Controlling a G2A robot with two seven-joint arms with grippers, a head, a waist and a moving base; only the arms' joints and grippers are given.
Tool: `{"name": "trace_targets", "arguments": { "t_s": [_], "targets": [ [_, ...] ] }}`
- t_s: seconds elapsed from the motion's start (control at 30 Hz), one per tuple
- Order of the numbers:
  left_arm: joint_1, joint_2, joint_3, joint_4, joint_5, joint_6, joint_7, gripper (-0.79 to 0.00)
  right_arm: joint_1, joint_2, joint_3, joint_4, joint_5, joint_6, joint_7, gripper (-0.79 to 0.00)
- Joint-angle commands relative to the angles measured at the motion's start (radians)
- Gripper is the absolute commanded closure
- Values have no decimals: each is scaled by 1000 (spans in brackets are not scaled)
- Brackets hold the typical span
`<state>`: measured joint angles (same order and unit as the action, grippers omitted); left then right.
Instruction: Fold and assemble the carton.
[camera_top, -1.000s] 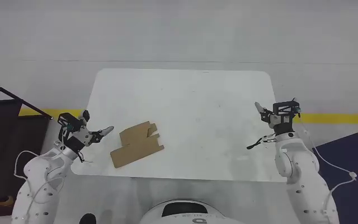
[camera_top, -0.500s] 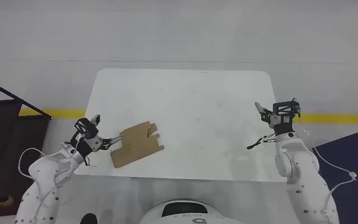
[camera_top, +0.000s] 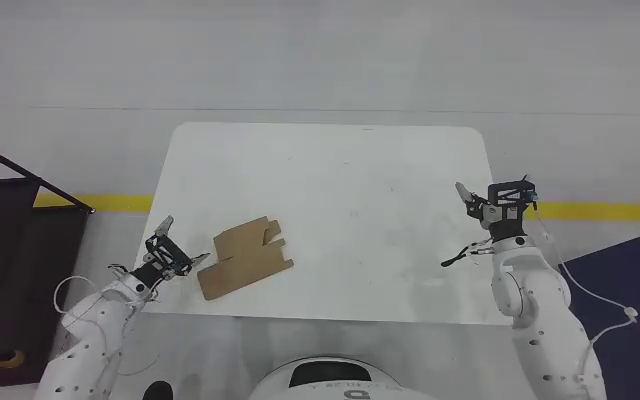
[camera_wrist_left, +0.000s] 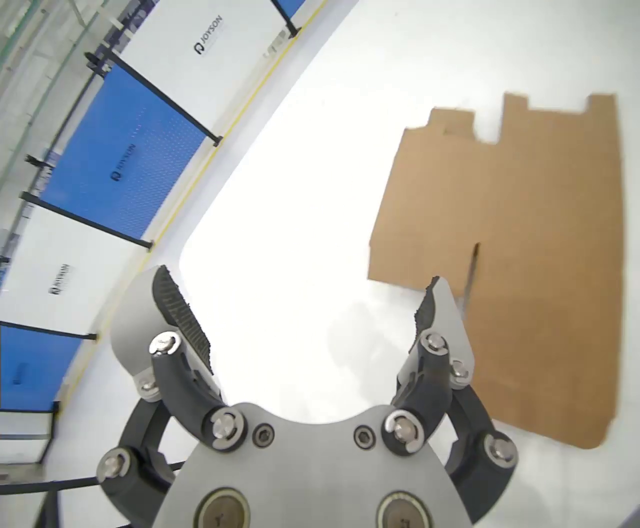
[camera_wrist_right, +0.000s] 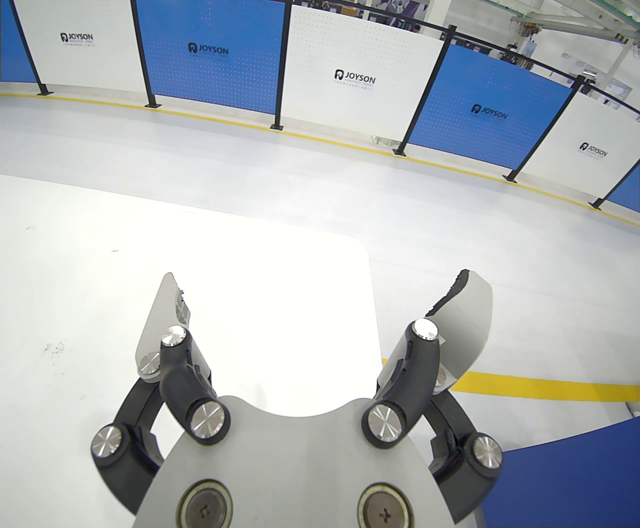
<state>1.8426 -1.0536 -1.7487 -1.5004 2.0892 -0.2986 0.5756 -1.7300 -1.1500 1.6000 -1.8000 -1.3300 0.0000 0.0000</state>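
Note:
A flat brown cardboard carton blank (camera_top: 244, 257) lies unfolded on the white table (camera_top: 340, 190), near its front left corner. In the left wrist view the carton (camera_wrist_left: 520, 240) has notched flaps at its far edge and a short slit. My left gripper (camera_top: 180, 250) (camera_wrist_left: 300, 295) hangs open just left of the carton's edge, one fingertip over the cardboard border, nothing held. My right gripper (camera_top: 488, 184) (camera_wrist_right: 320, 290) stands open over the table's right edge, far from the carton, with nothing between its fingers.
A yellow floor line (camera_top: 590, 211) runs past both sides of the table. A dark barrier foot (camera_top: 45, 185) stands at the left. Blue and white barrier panels (camera_wrist_right: 350, 75) stand beyond the table.
My left arm has drawn back and lowered toward the table's front left corner, its gripper turning toward the carton's edge. The right arm and the carton have not moved.

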Motion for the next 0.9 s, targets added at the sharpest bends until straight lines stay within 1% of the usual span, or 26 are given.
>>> {"name": "trace_targets", "arguments": {
  "t_s": [0.0,0.03,0.1,0.17,0.27,0.37,0.43,0.5,0.67,0.77,0.87],
  "targets": [
    [0,-1,9,20,80,151,15,-785,0,0,0,0,0,0,0,-785],
    [-1,-1,19,30,115,204,25,-785,0,0,0,0,0,0,0,-785],
    [-8,-3,33,50,152,279,39,-785,0,0,0,0,0,0,0,-785],
    [-17,-3,49,63,189,311,52,-785,0,0,0,0,0,0,0,-785],
    [-33,-1,65,73,222,309,76,-785,0,0,0,0,0,0,0,-785],
    [-41,4,76,76,258,276,106,-785,0,0,0,0,0,0,0,-785],
    [-44,10,78,72,317,252,99,-785,0,0,0,0,0,0,0,-785],
    [-44,12,78,68,333,248,88,-785,0,0,0,0,0,0,0,-785],
    [-30,18,66,57,389,261,63,-785,0,0,0,0,0,0,0,-785],
    [-24,19,87,41,425,265,61,-785,0,0,0,0,0,0,0,-785],
    [-32,16,111,34,418,276,57,-785,0,0,0,0,0,0,0,-785]
  ]
}}
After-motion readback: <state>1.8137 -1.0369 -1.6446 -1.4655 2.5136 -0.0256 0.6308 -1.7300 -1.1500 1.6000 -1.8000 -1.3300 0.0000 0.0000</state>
